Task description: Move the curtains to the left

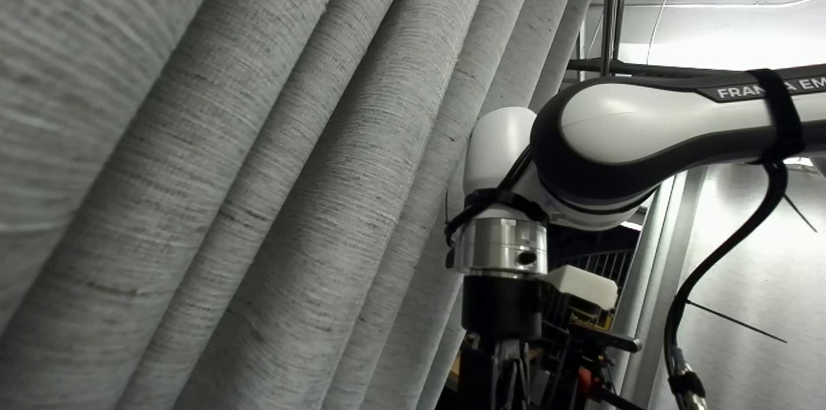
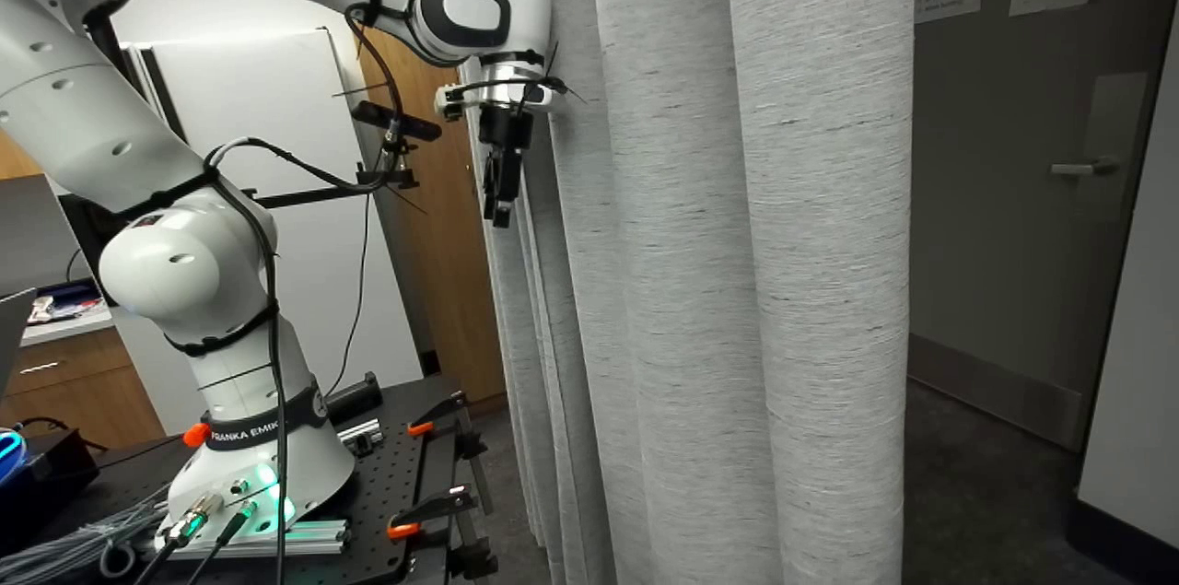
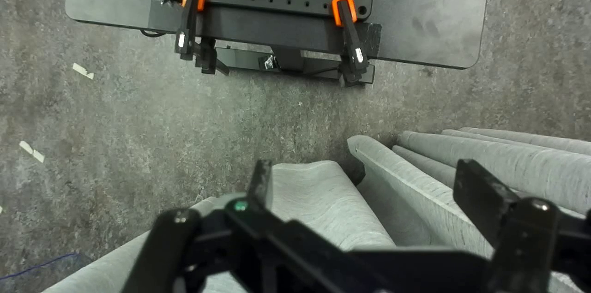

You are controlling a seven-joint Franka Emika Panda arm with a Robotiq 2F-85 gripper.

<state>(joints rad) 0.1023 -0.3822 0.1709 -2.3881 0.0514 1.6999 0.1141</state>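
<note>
Grey curtains [image 2: 682, 244] hang in tall folds beyond the edge of the tabletop [image 3: 429, 20] where two clamps [image 3: 352, 37] sit, bunched most toward its right corner in the wrist view, and past that same edge the gripper [image 3: 369, 187] points down beside them, fingers spread wide apart.
</note>
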